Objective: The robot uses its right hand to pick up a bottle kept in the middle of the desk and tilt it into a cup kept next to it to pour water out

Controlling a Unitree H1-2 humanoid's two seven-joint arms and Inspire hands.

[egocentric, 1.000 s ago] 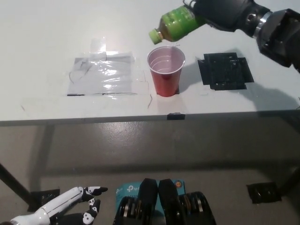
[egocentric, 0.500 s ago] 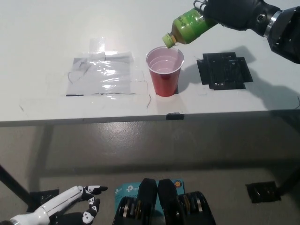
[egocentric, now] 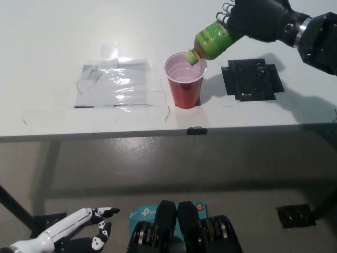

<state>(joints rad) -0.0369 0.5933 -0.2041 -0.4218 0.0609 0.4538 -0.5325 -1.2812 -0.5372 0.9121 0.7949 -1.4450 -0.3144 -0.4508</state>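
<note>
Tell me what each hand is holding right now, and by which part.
The right hand holds the green bottle by its base end, mouth tilted down at the red cup. The left hand holds nothing.

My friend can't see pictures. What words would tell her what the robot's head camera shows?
A black robot right hand tilts a green plastic bottle, its capped mouth at the rim of a red plastic cup on a white desk. A black square mat lies beside the cup, and the white left hand rests low, below the desk.
</note>
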